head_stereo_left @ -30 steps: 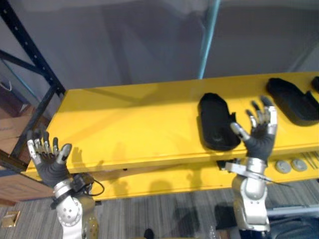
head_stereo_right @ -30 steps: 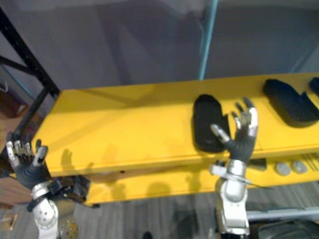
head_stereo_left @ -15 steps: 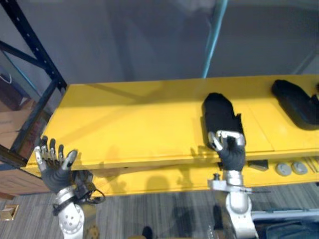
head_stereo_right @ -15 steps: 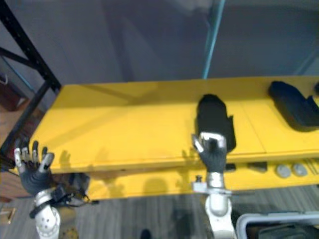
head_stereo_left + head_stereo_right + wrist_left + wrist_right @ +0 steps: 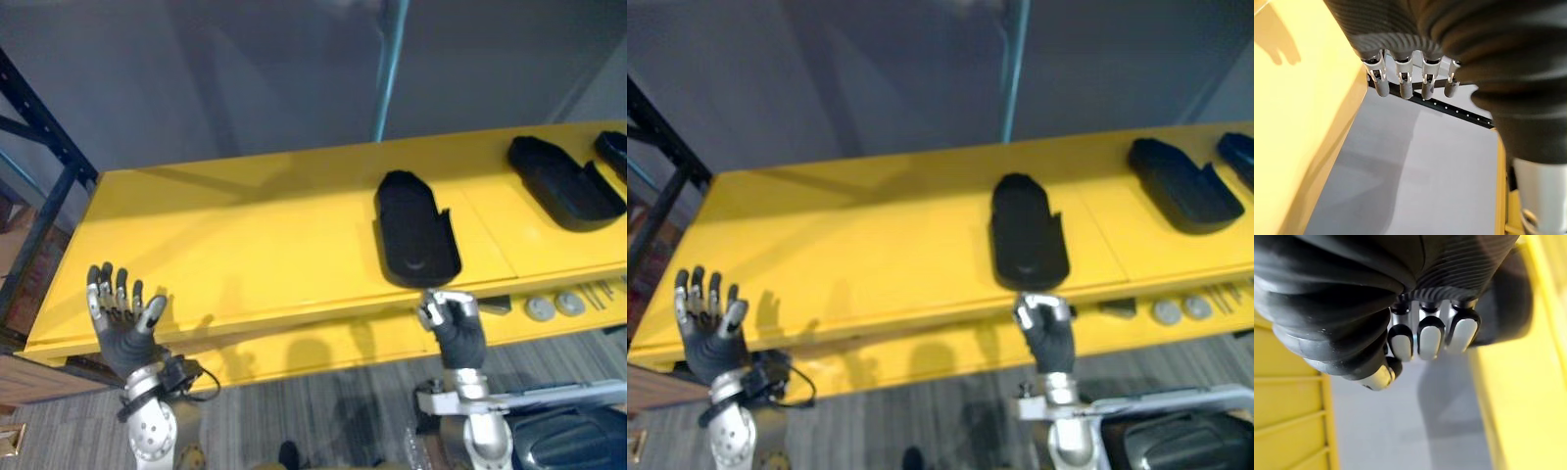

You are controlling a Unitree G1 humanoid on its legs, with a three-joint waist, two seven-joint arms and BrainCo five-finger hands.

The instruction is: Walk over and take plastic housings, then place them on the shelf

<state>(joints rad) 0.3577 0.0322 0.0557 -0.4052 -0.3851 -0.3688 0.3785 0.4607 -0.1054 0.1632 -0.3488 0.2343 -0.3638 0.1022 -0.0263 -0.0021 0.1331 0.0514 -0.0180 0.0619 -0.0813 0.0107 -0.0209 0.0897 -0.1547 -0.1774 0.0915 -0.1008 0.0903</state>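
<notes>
At 6 o'clock from the black plastic housing, lying flat on the yellow shelf & prob. already placed, R hand is fisted on nothing; L hand, 8 o'clock, spread & empty.

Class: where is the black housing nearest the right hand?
In the eye views, the housing lies right of centre on the yellow shelf, beyond the right robot hand.

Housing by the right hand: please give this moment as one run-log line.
housing: flat on shelf, untouched | right hand: shut, empty, at shelf front edge | left hand: open, empty
</notes>
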